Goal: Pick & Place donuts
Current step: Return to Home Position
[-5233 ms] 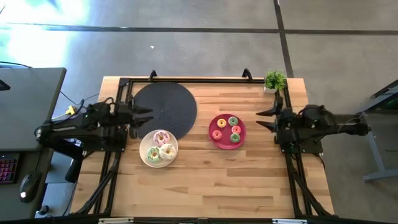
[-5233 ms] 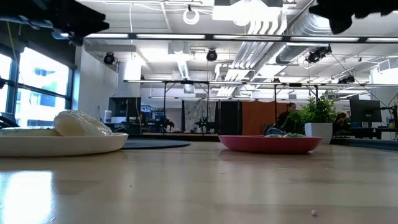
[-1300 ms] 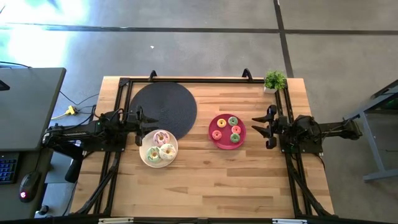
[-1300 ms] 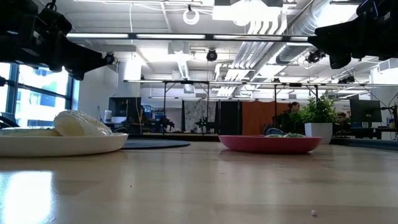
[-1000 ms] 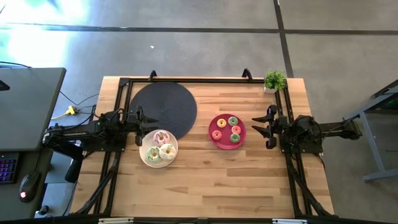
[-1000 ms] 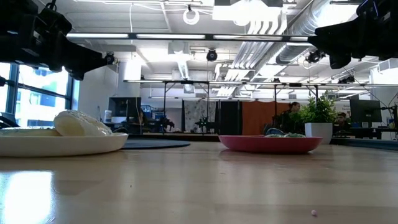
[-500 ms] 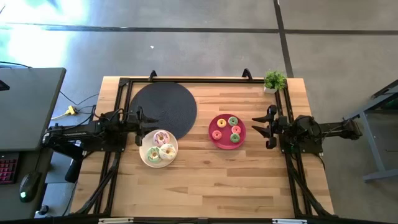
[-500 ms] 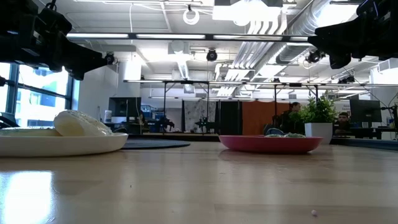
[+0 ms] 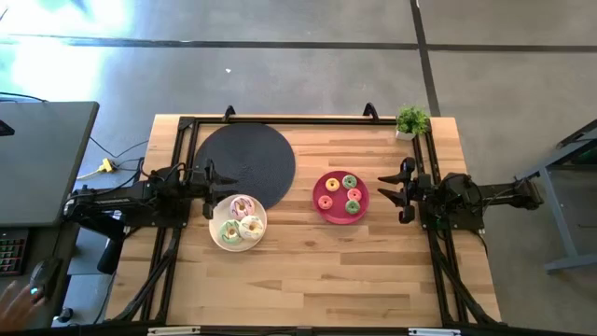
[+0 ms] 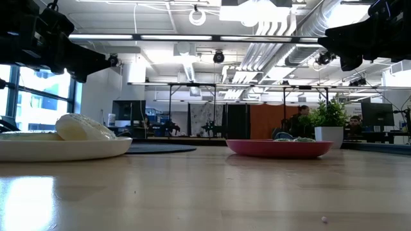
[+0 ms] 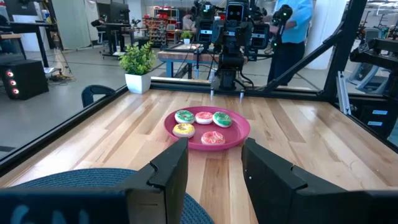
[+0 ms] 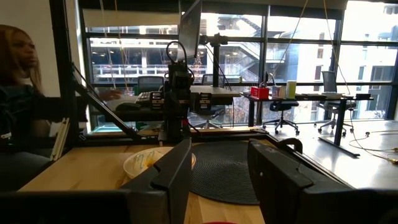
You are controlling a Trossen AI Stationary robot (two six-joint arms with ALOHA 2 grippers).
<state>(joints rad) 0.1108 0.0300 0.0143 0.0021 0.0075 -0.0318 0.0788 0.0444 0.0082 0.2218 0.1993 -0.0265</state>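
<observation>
Three larger donuts point(image 9: 241, 220) with pink, green and white-yellow icing lie on a white plate point(image 9: 224, 242) left of centre. Several smaller donuts point(image 9: 340, 194) lie on a pink plate point(image 9: 340, 217); they also show in the left wrist view point(image 11: 203, 122). My left gripper point(image 9: 214, 185) is open, above the table just left of the white plate. My right gripper point(image 9: 387, 189) is open, above the table right of the pink plate. Both are empty.
A round dark mat point(image 9: 244, 161) lies at the far left of the table. A small potted plant point(image 9: 411, 120) stands at the far right corner. A black frame runs along the table's edges. Bare wood lies toward the near edge point(image 9: 308, 280). A person point(image 12: 18, 112) sits beyond the table's left side.
</observation>
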